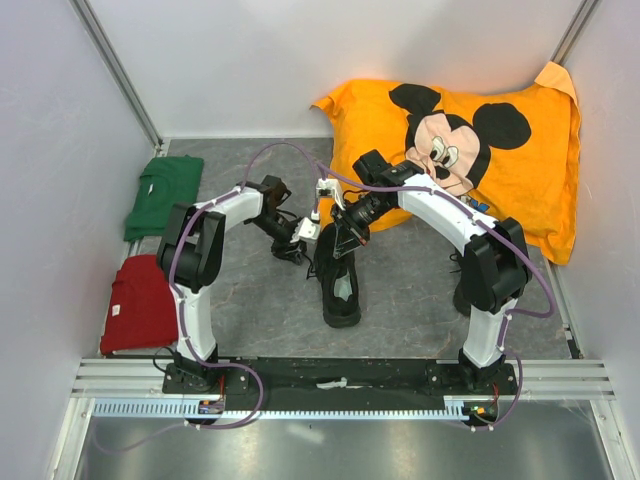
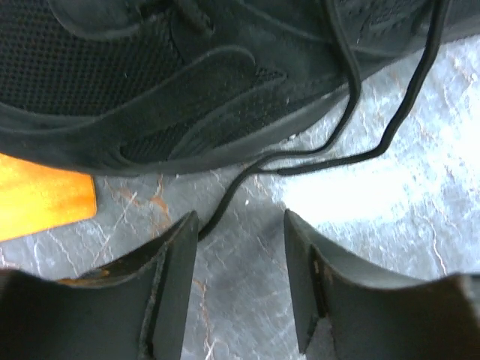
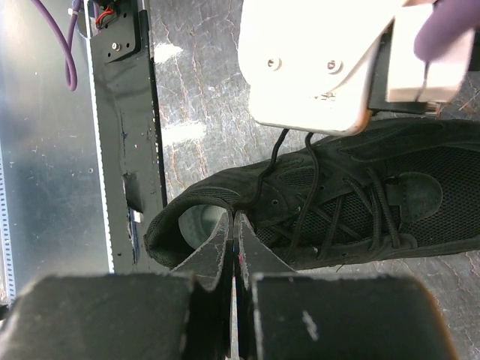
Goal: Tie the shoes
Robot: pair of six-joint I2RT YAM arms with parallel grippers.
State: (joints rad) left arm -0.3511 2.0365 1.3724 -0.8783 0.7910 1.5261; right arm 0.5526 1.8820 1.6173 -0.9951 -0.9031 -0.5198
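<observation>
One black shoe (image 1: pixel 340 290) lies on the grey table, toe away from the arms, with its pale insole showing; a second black shoe is partly hidden behind my right arm. In the left wrist view its side (image 2: pixel 187 90) fills the top, and loose thin laces (image 2: pixel 390 127) trail over the table. My left gripper (image 2: pixel 240 225) is open just left of the shoe (image 1: pixel 300 245); one lace end lies by its left fingertip. My right gripper (image 3: pixel 235 217) is shut on a lace (image 3: pixel 264 176) above the shoe's collar (image 3: pixel 360 202), and it hovers over the shoe's tongue (image 1: pixel 342 238).
An orange Mickey Mouse pillow (image 1: pixel 470 140) lies at the back right. A folded green cloth (image 1: pixel 165 195) and a red cloth (image 1: pixel 140 305) lie at the left. The black base rail (image 1: pixel 340 375) runs along the near edge. The left arm's white wrist (image 3: pixel 315 67) is close over the shoe.
</observation>
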